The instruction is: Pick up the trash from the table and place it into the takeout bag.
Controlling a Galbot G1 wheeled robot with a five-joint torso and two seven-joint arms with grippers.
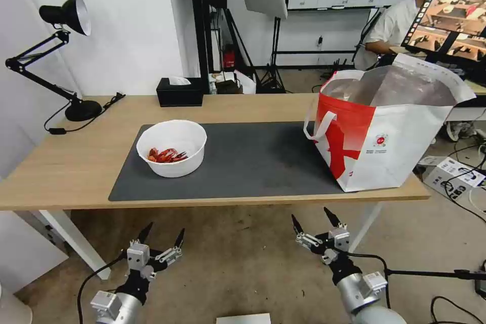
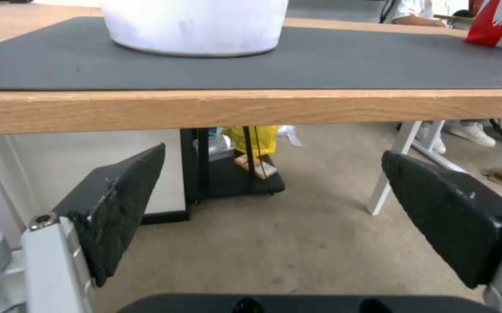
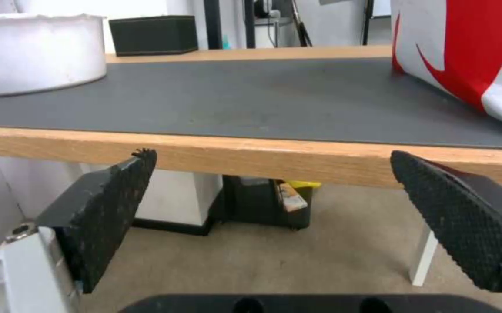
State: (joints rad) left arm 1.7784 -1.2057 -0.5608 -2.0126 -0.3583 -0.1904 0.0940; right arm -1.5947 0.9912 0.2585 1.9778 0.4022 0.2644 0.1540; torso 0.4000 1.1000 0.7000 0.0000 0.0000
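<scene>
White round bowl [image 1: 172, 148] sits on the left part of the dark grey mat [image 1: 243, 162], red crayfish shells [image 1: 166, 155] piled in its bottom toward the robot's left side. Mat lies on the light-wood table [image 1: 76, 162] and runs close to the near edge.

Takeout bag [image 1: 385, 131] stands upright at the right end of the table, base partly on the mat, corner near the table's front-right edge. Mouth is open, silver foil lining visible, red panel facing left with a white strap handle [image 1: 318, 126] hanging over it, small round logo on the white face. Bowl and bag are well apart, bare mat between them.

Left gripper [image 1: 162, 235] hangs below and in front of the table edge, roughly under the bowl, fingers spread wide, holding nothing. Left wrist view: both black pads [image 2: 118, 208] splayed apart below the wooden edge, bowl's white wall [image 2: 196, 26] above on the mat.

Right gripper [image 1: 314, 218] is likewise below the table's front edge, left of the bag's position, fingers wide apart, empty. Right wrist view: pads [image 3: 103, 217] just under the table lip, bowl at one side, bag's red-and-white wall [image 3: 466, 56] at the other, black tissue box [image 3: 152, 34] at the far edge.

Black tissue box [image 1: 179, 91] and black desk lamp [image 1: 66, 61] sit along the back-left of the table, off the mat.
</scene>
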